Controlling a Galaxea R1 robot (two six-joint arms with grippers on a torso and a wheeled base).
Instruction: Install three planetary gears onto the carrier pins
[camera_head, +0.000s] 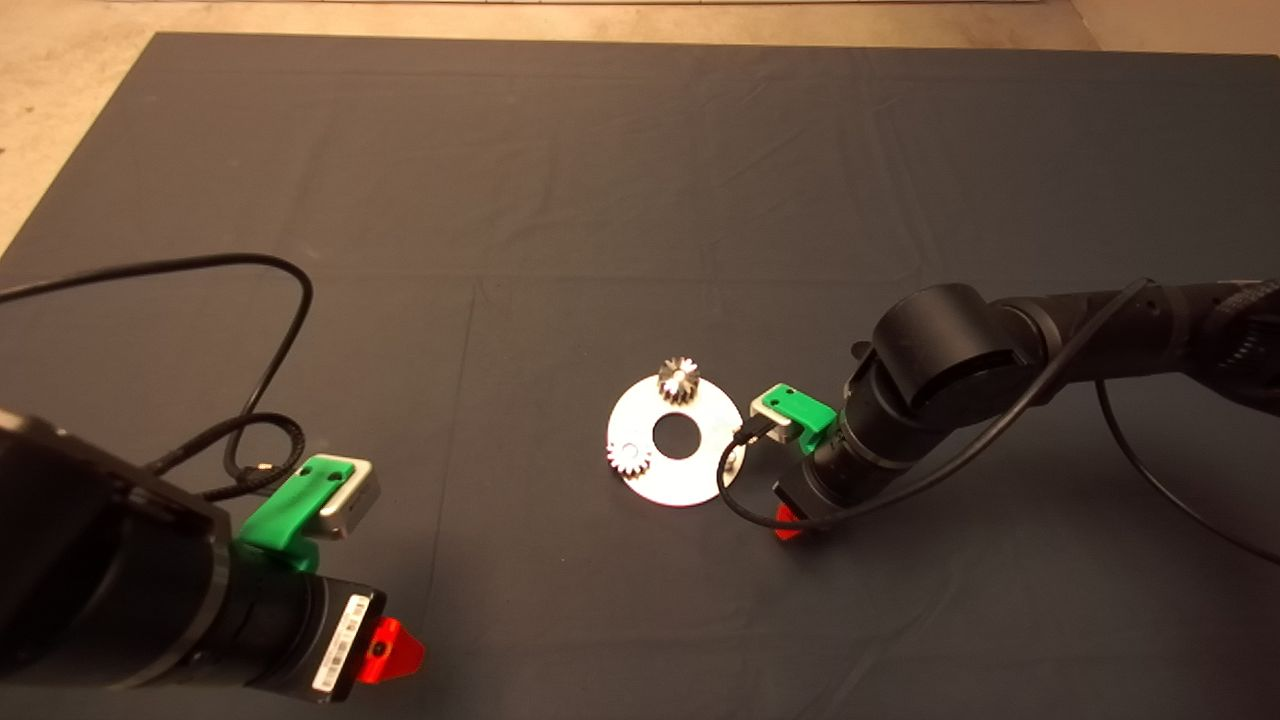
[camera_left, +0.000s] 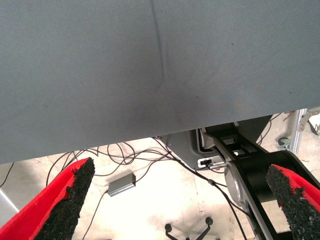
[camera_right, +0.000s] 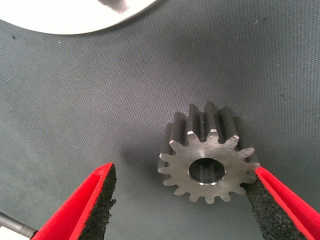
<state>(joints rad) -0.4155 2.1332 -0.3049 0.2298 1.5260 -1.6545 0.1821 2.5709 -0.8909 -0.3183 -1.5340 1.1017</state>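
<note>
Two of the planetary gears are already on the disc (camera_head: 690, 478): one (camera_head: 678, 380) at its far edge and one (camera_head: 629, 458) at its left edge, each presumably on a carrier pin, though the pins themselves are hidden under them. The third gear (camera_right: 209, 161) lies flat on the dark mat (camera_head: 560, 180) just off the disc's right side, centre hole facing up. In the right wrist view you can see the disc's bright rim not far from it.

The right end effector (camera_right: 182, 202) is down low over that loose gear with its red fingers about half open. One pad (camera_right: 265, 210) sits right against the gear's teeth, the other pad (camera_right: 90, 210) is well clear of it, so it's not gripping anything. In the head view most of this is hidden under the arm, only a red fingertip pokes out.

The left end effector (camera_left: 182, 202) is parked at the lower left edge of the counter, fingers wide apart, holding nothing. Its camera sees the mat's edge and cables (camera_left: 125, 155) on the floor beyond.
</note>
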